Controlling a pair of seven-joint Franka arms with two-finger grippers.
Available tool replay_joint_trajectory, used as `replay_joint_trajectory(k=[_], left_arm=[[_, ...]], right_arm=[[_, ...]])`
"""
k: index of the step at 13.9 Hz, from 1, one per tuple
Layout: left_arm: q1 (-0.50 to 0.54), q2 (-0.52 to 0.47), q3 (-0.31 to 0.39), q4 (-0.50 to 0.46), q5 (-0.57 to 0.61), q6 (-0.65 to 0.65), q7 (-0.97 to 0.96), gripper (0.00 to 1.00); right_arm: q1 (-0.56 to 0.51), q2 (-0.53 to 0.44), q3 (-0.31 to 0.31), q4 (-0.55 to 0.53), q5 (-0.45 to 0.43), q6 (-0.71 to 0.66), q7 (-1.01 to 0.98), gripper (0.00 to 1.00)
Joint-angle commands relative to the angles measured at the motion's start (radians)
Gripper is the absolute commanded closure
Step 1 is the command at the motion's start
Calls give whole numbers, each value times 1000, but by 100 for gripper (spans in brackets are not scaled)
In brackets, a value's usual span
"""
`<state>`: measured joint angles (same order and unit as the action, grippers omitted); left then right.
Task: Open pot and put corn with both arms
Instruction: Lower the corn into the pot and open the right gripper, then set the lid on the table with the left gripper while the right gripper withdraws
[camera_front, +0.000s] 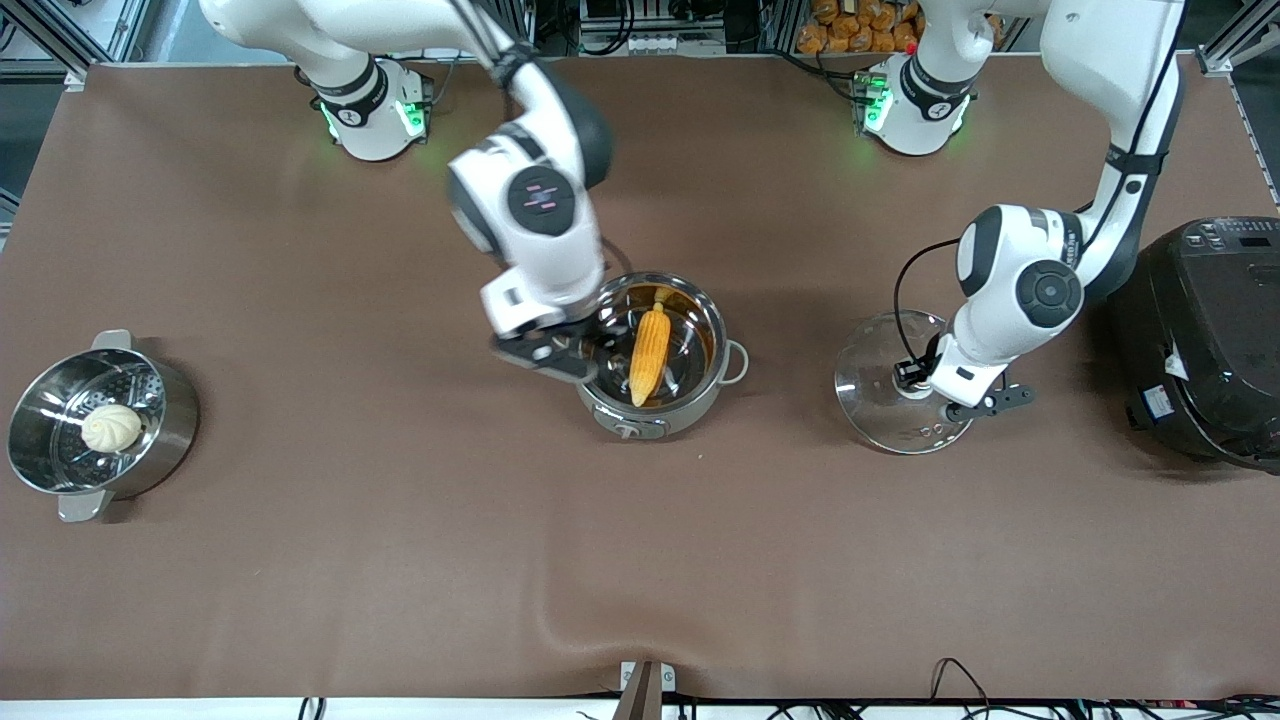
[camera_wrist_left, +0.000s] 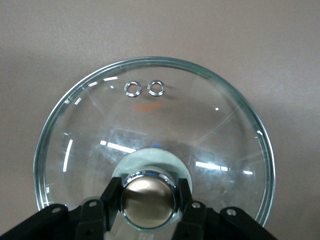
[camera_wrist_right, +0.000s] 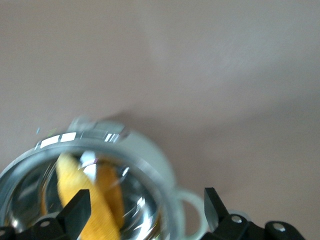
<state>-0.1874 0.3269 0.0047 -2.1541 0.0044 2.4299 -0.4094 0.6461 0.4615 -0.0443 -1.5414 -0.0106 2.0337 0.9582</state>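
The steel pot (camera_front: 712, 372) stands open mid-table on its grey base. The yellow-orange corn (camera_front: 650, 350) lies inside it, pale tip toward the front camera. My right gripper (camera_front: 572, 352) hangs open and empty over the pot's rim at the right arm's end. The right wrist view shows the corn (camera_wrist_right: 82, 192), the pot's rim (camera_wrist_right: 150, 167) and my right gripper (camera_wrist_right: 147, 210). The glass lid (camera_front: 872, 395) is held above the table beside the pot toward the left arm's end. My left gripper (camera_front: 915, 378) is shut on its copper knob (camera_wrist_left: 147, 200); the lid (camera_wrist_left: 150, 120) fills the left wrist view.
A steel steamer pot (camera_front: 170, 400) holding a white bun (camera_front: 110, 428) sits at the right arm's end of the table. A big black rice cooker (camera_front: 1200, 340) stands at the left arm's end, close beside the left arm's forearm.
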Motion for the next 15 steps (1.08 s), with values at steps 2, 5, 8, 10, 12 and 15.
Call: replay_joint_trajectory(k=[2,5,8,10,12,15], left_arm=[[49,-5,-5,-1,63,26,15,100],[49,4,-6,0,77,31,12,61],[49,-11,-8,5,77,28,-2,0],[52,-47,-8,31,77,14,9,0],[52,-104,-8,87,77,-73,14,0],[66,-170,-8,239,77,-254,70,0]], right_arm=[[-196,-115,20,-94,-17,-12,-307,0],[-336,-201,20,-177,-15,-10,-542,0],[-457,-274,21,-178,-11,-74,-692,0],[-519,-351,21,-178,6,-169,-798,0],[-560,-432,18,-178,6,-277,-841,0],[-628,-520,18,-181,6,-355,-921,0]])
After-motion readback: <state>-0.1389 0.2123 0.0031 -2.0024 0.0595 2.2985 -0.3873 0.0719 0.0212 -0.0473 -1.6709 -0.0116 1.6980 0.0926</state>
